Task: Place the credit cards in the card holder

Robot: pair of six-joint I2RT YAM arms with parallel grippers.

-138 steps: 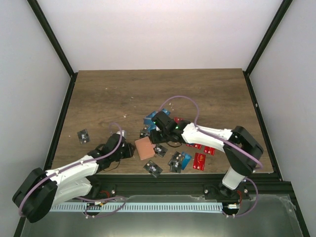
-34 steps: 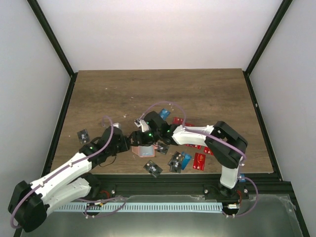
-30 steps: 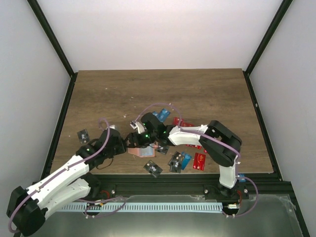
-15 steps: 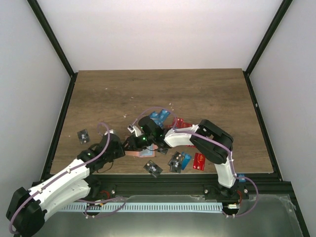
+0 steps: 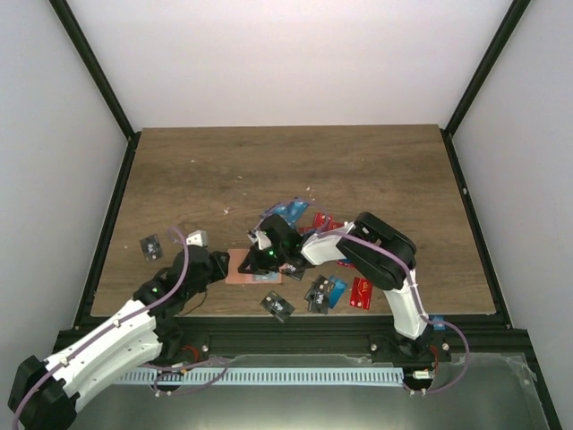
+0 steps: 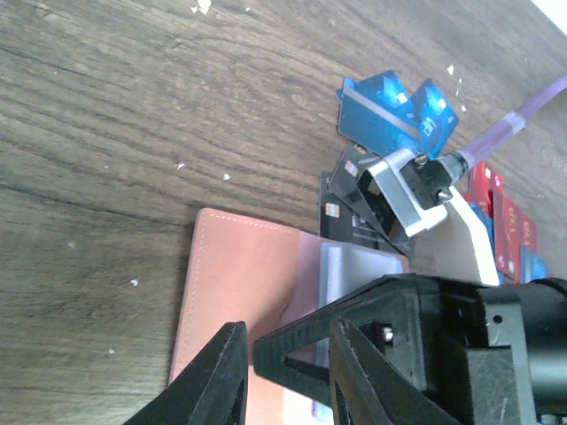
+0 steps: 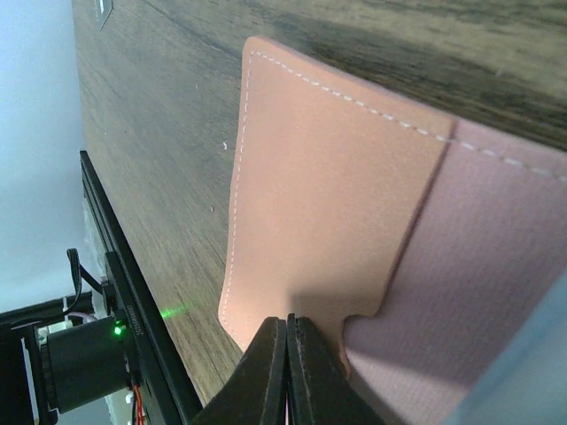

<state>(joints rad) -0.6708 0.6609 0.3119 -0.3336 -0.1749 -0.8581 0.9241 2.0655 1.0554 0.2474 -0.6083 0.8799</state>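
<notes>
- We are viewing the small, flat, squarish tan-orange leather-like card holder (image 5: 238,269). It is lying on the dark wood-grain table (image 5: 358,170) near the front edge, between the tips of the two arms.
- The card holder is showing a stitched tan flap on one side and a pinkish inner face beside it. A pale lilac-grey panel (image 6: 354,266) is sitting on that face, and we cannot tell whether it is a card or lining.
- The right gripper (image 7: 287,323) is clenched, its black fingertips pressing together at the flap's near edge beside a small notch. We cannot tell whether any leather is caught between them.
- The left gripper (image 6: 288,329) is hanging over the holder's near end with its fingers standing apart, and the right gripper's tip is lying lower down. We cannot tell whether they are pinching anything.
- The thin plastic credit cards are lying on the table outside the holder. The blue cards (image 6: 390,106) are fanning out just beyond it, the black cards (image 6: 341,190) are sitting at its far edge under the right arm, and the red cards (image 6: 496,208) are lying further right.
- From above, we are seeing a lone black card (image 5: 150,245) well apart on the left and another black card (image 5: 277,305) near the front edge. A black-and-blue pair (image 5: 324,291) is lying just beside a single red card (image 5: 362,292).
</notes>
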